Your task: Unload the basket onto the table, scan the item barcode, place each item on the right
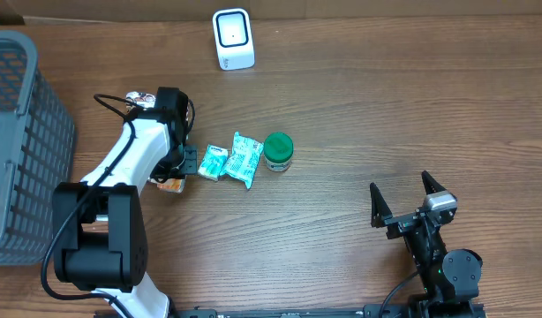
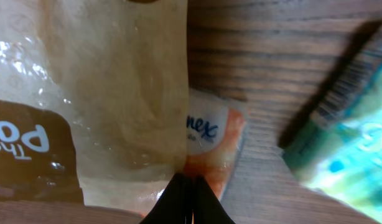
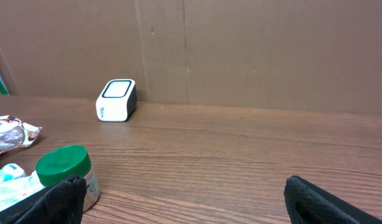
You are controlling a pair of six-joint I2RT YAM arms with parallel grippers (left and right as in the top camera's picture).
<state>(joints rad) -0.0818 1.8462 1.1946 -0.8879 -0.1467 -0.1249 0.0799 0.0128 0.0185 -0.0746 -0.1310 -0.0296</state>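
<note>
Jaws of the left gripper (image 2: 190, 191) are closed tip to tip; whether a film edge is nipped between them cannot be told. Jaws of the right gripper (image 1: 401, 185) stand wide apart with nothing between them, at the near right of the brown wooden table (image 1: 359, 97).

Grey mesh plastic basket (image 1: 24, 132): far left, cut off by the frame, seen overhead only.

Brown cardboard wall (image 3: 253, 50): behind the table, seen in the right wrist view and along the top edge overhead.

Tan crinkled film bag with a brown label (image 2: 104, 93): fills the left half of the left wrist view, right at the closed fingertips. The label lettering is cut off. It cannot be picked out overhead, where the white arm covers that spot.

Orange-and-white tissue pack (image 2: 213, 140): lies partly under the bag. Overhead shows only a corner, on the near side of the left gripper.

Two green-and-white packets: one (image 1: 214, 163) just right of the left gripper, the other (image 1: 243, 159) touching it on its right. Only the left wrist view shows barcode stripes (image 2: 340, 87) on a green packet, and they are blurred.

Green-lidded round jar (image 1: 278, 152): upright, just right of the packets.

White box-shaped barcode scanner with a dark window (image 1: 233, 39): far centre, well apart from the items.

Shiny crumpled wrapper (image 1: 140, 99): beyond the left arm, print unreadable.
</note>
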